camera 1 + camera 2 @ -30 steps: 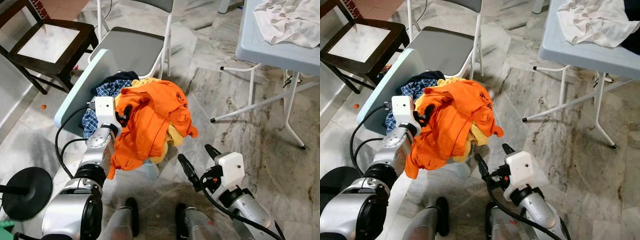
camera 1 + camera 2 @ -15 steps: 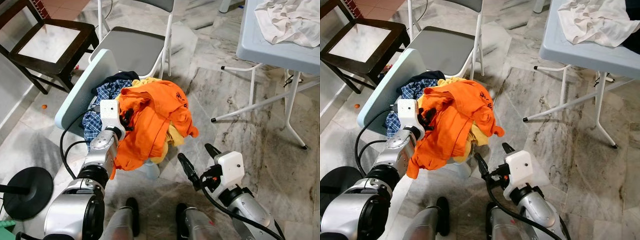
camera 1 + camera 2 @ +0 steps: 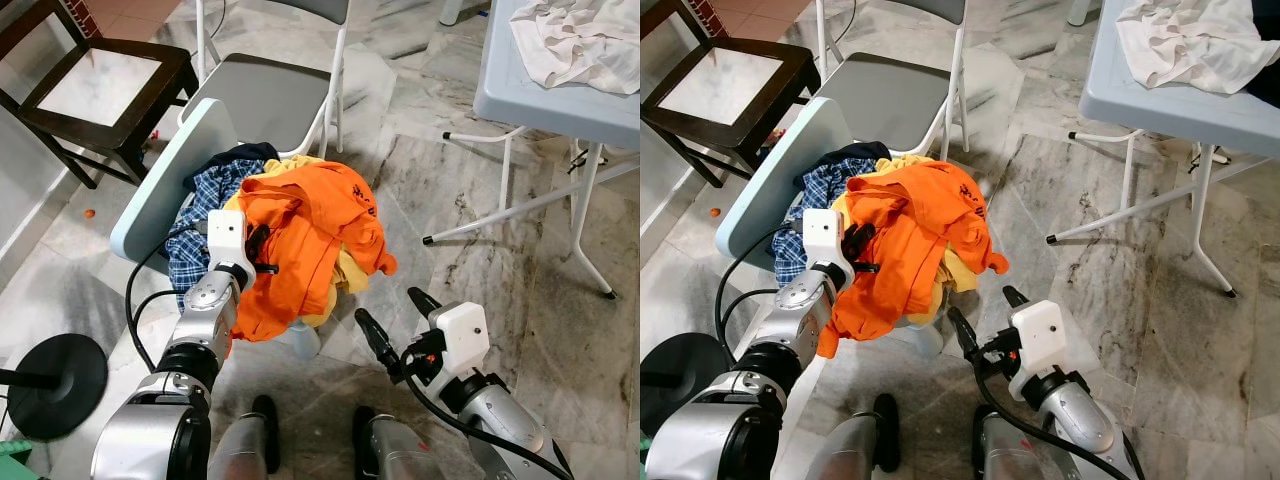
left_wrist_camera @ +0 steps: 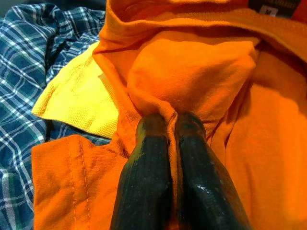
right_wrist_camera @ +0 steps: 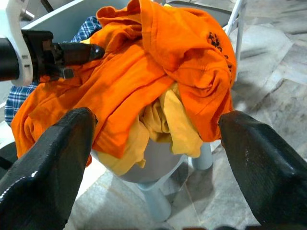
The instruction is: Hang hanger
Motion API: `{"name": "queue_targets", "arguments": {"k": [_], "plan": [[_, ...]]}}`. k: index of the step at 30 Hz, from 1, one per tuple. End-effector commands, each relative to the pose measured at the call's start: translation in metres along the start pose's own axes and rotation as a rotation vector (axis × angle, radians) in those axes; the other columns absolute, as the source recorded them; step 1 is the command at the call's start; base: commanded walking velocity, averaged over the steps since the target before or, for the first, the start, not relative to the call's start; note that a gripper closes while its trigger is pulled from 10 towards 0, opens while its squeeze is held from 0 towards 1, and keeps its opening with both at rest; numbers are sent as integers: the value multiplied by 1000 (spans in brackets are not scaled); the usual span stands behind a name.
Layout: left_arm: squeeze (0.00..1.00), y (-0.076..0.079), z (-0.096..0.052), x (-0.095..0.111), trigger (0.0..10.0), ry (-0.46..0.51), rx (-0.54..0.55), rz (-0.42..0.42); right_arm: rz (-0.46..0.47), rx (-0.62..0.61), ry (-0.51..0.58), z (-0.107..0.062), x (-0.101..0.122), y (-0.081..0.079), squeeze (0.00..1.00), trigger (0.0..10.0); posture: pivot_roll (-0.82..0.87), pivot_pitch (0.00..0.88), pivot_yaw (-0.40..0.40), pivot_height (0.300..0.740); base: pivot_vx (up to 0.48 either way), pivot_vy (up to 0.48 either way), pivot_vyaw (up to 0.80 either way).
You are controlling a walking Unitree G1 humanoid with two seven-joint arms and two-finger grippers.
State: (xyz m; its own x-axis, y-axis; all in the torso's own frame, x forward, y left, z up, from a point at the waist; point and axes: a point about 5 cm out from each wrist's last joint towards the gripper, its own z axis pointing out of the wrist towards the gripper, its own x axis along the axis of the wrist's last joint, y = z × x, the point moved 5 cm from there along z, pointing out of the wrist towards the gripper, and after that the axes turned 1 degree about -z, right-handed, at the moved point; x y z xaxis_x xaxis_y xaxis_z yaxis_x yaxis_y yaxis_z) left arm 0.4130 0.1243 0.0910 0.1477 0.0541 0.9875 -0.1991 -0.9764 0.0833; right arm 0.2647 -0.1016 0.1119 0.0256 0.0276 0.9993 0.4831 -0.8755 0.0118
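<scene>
Head stereo pair looking steeply down; wrist cameras close on orange garment (image 4: pixel 192 72) at 11 o'clock, shared throughout.

open floor (image 3: pixel 480 270) ahead of my right fingers (image 3: pixel 395 325) | orange shirt (image 3: pixel 300 240) heaped against my left fingers (image 4: pixel 165 143) | folding chair (image 3: pixel 270 95) behind pile

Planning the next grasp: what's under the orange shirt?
Under the orange shirt lie a yellow garment and a blue plaid shirt. Left pincer pinches an orange fold. Anything deeper is covered.
</scene>
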Motion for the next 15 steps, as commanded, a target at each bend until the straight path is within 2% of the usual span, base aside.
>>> {"name": "queue_targets", "arguments": {"k": [1, 3, 6, 8, 9, 12, 15], "plan": [[0, 5, -6, -17, 0, -43, -32, 45, 15, 11, -17, -2, -4, -2, 0, 10000, -145, 291, 55, 740, 0, 0, 0], [0, 9, -10, -15, 0, -26, -63, 97, 12, 11, -18, -2, -4, -2, 0, 10000, -144, 290, 55, 740, 0, 0, 0], [0, 11, -14, -17, 0, -25, -79, 120, 11, 10, -19, -2, -4, -1, 0, 10000, -144, 292, 57, 740, 0, 0, 0], [0, 12, -30, -28, 0, -48, -95, 137, 8, 4, -21, -3, -5, 1, 0, 10000, -144, 291, 53, 740, 0, 0, 0], [0, 12, -30, -28, 0, -48, -95, 137, 8, 4, -21, -3, -5, 1, 0, 10000, -144, 291, 53, 740, 0, 0, 0], [0, 15, -48, -37, 0, -70, -109, 158, 5, 5, -24, -3, -5, 2, 0, 10000, -135, 287, 51, 740, 0, 0, 0], [0, 15, -56, -41, 0, -84, -106, 173, 5, 8, -24, -2, -5, 2, 0, 10000, -130, 286, 49, 740, 0, 0, 0]]}}
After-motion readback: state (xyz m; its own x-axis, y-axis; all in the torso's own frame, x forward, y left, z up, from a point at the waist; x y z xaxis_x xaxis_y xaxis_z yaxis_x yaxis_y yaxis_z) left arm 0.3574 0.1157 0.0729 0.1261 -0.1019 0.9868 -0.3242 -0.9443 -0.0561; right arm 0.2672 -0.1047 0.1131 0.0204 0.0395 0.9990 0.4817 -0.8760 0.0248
